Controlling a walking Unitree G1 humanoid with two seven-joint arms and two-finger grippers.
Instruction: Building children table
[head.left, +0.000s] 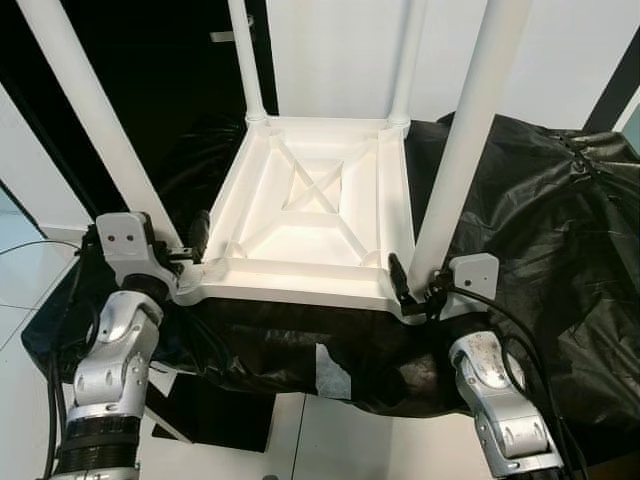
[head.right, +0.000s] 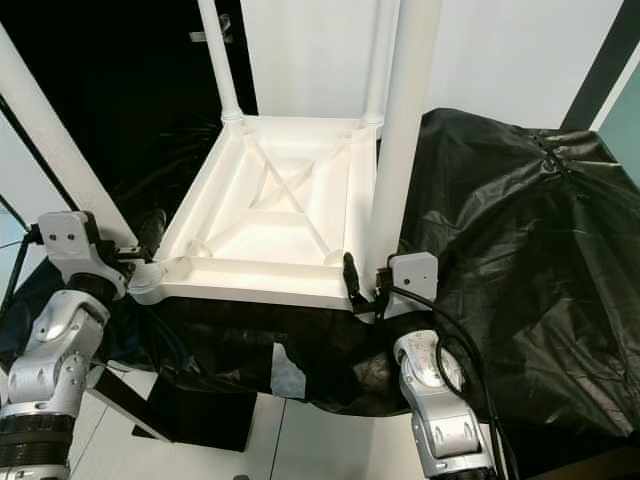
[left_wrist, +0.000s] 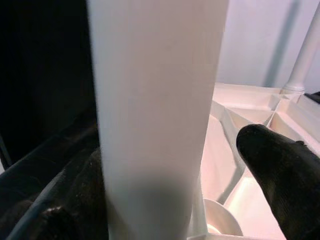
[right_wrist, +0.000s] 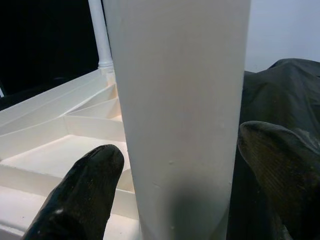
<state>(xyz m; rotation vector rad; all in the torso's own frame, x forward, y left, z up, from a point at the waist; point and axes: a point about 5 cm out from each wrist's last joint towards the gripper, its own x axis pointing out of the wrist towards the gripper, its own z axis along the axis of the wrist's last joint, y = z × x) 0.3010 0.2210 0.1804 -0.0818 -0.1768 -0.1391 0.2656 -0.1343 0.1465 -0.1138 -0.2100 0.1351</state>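
A white children's table lies upside down on a black cloth, with its legs pointing up. My left gripper is at the base of the near-left leg. In the left wrist view one black finger stands a little off that leg, and the other finger is lost in the dark. My right gripper is open around the base of the near-right leg. In the right wrist view both black fingers stand either side of the leg, not pressed against it.
The two far legs rise at the back corners. The crumpled cloth drapes over a low support and bulges to the right. White floor shows below the near edge, and a pale wall stands behind.
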